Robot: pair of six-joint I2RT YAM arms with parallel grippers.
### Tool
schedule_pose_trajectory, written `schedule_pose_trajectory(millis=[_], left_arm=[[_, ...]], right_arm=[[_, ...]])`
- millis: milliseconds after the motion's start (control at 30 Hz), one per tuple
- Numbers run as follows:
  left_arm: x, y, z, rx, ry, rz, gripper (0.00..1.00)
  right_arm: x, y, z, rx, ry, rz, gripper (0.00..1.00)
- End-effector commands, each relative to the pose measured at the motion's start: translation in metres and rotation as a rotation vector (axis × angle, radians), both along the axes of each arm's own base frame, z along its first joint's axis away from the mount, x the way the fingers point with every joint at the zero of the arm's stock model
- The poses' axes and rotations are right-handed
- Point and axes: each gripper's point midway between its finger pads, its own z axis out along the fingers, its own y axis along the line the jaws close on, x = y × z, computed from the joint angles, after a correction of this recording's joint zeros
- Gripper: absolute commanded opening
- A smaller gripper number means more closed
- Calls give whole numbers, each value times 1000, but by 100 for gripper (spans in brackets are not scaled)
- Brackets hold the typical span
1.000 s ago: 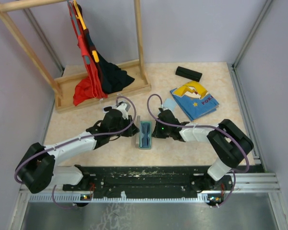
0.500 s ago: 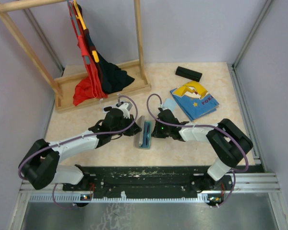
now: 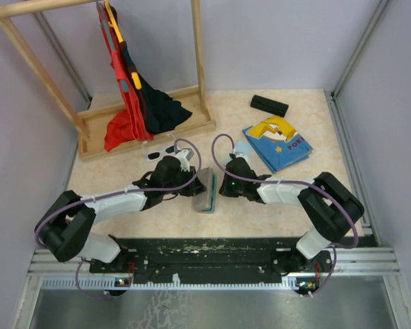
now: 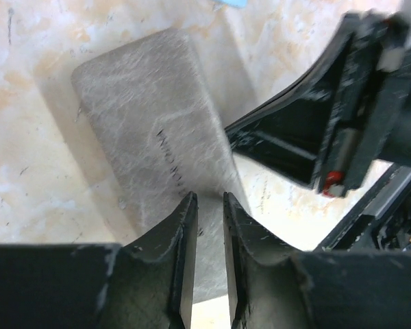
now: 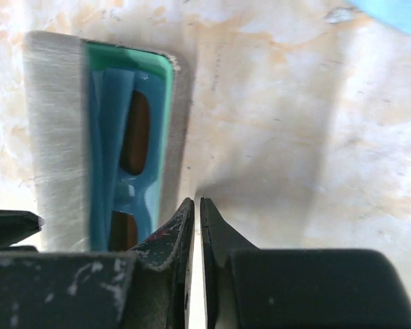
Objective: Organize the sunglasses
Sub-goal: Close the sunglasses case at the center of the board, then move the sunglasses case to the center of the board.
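Observation:
A grey oblong case [image 3: 207, 195] lies between my two grippers, its lid [image 4: 151, 137] tilted partly over the teal inside. A blue-framed pair of sunglasses [image 5: 127, 161] with brown lenses lies in it. My left gripper [image 4: 210, 205] hovers over the lid's outer face, its jaws a narrow gap apart with nothing between them. My right gripper [image 5: 196, 205] rests at the case's right edge, jaws all but touching and empty. A white-framed pair of sunglasses [image 3: 159, 152] lies on the table behind the left arm.
A wooden rack [image 3: 147, 127] hung with red and black clothes [image 3: 133, 110] stands at the back left. A black case [image 3: 269, 105], a blue book [image 3: 277, 144] and a light-blue cloth [image 3: 241, 149] lie at the back right.
The case's lid has swung from standing open at the left to leaning over the case. My left gripper followed it rightward, which uncovered the white sunglasses. The right gripper barely moved.

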Motion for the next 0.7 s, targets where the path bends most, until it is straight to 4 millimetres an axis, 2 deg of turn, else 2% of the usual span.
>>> schedule_pose_trajectory(millis=[0,167,233,267,300,433,600,667], left_arm=[[-4,5,-13,67,24,-19,29],[2,4,-2,69,-7,-14,32],[5,5,10,65,-28,-4,34],[7,8,15,70,-41,6,35],[9,11,24,69,-63,23,36],[21,47,52,139,-143,181,47],[23,98,93,197,-261,356,64],[17,113,108,203,-292,395,70]], right_arm=[[13,-21,20,-44,-100,-101,10],[15,-39,37,-65,-159,-158,20],[14,-42,43,-63,-177,-159,26],[13,-43,46,-60,-188,-158,30],[13,-44,50,-57,-197,-159,38],[10,-43,65,-39,-233,-184,63],[2,-21,84,-54,-270,-215,84],[1,-6,83,-65,-260,-224,88]])
